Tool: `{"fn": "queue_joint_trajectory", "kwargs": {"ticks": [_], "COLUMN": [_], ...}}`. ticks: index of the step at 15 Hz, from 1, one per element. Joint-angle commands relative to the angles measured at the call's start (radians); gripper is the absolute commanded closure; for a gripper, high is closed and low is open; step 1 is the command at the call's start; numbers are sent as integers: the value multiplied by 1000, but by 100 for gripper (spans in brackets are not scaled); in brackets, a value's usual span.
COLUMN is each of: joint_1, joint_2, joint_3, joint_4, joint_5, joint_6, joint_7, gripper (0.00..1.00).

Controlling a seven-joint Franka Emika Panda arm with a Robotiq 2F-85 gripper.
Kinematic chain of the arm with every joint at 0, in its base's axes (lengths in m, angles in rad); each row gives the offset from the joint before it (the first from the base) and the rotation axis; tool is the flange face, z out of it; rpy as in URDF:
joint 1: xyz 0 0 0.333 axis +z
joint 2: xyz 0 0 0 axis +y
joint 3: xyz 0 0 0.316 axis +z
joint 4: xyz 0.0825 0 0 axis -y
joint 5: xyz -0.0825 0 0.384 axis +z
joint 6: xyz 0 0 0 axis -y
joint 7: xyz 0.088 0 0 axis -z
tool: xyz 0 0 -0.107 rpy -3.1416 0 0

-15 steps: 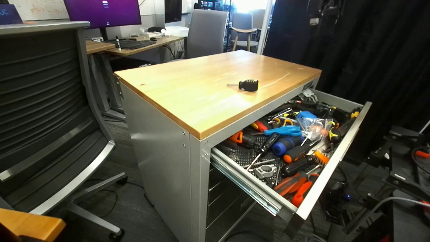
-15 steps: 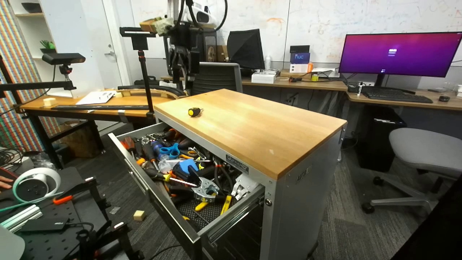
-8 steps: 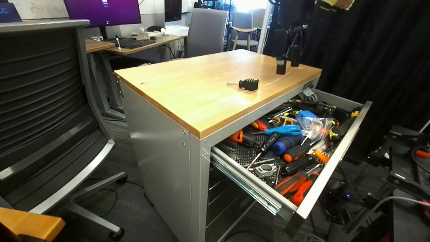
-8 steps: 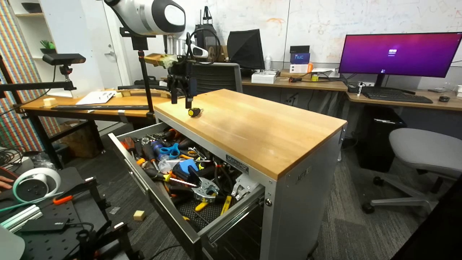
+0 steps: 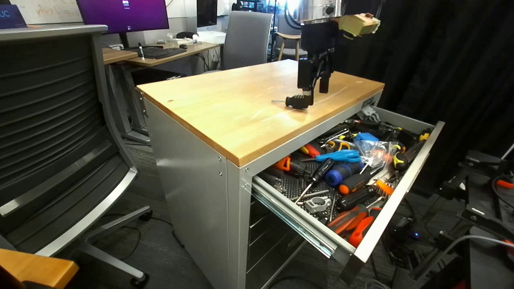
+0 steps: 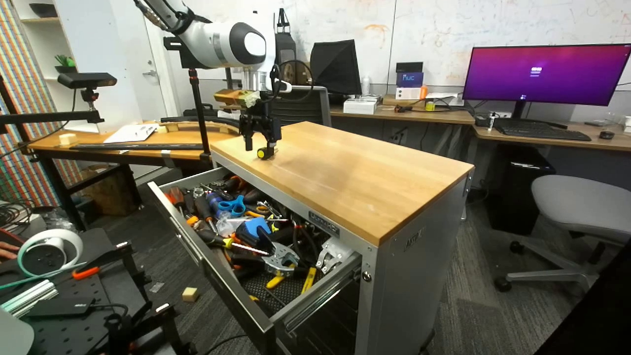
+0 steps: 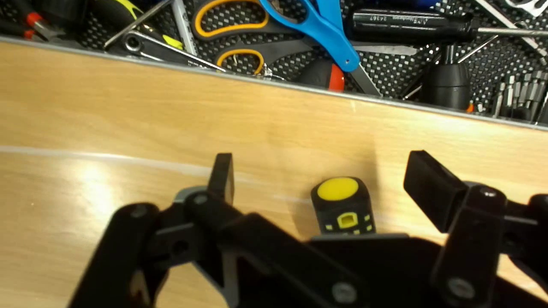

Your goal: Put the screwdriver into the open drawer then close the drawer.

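Standing at the far left in an exterior view, a black chair (image 5: 52, 120) is out of our way. Next comes the wooden top (image 5: 209, 104), and our small screwdriver (image 5: 297, 102) lies on its side there, near the edge. Its thin metal rod (image 5: 278, 101) points left, and its fat black and yellow handle (image 7: 342, 209) points right. We think it is light, hard and stiff, so a good squeeze should not hurt it. The handle looks bumpy, so it should not slip much, but it looks round too, so a poke could make it roll. We should hold it around the middle of the handle, not by the rod, which is thin and may be slick. By the handle's right end is our gripper (image 5: 317, 93). Its fingers (image 7: 222, 175) are wide apart, one on each side of the handle in the wrist view, with wood showing in both gaps, so it holds nothing. We cannot tell if they are low enough to grab. Far right, the drawer (image 5: 400, 188) is pulled out and full of tools (image 5: 339, 155); we think the screwdriver will drop in fine, and closing the drawer comes after.
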Motion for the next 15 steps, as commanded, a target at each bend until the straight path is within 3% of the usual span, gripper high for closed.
{"fn": "queue_joint_trajectory", "kwargs": {"ticks": [1,3,10,11,15], "joint_1": [31,47,62,61,29], "joint_2": [61,76,107,96,-20], "joint_3": [-15,-21,-25,-27,-58], "joint_4": [89,104,135,129,1], "joint_5": [-46,-85,-124,-120,-95], "joint_6": [-1,5,3,-1,-59], "joint_7": [-15,-13,-10,-4,28], "gripper": [0,27,82,85,83]}}
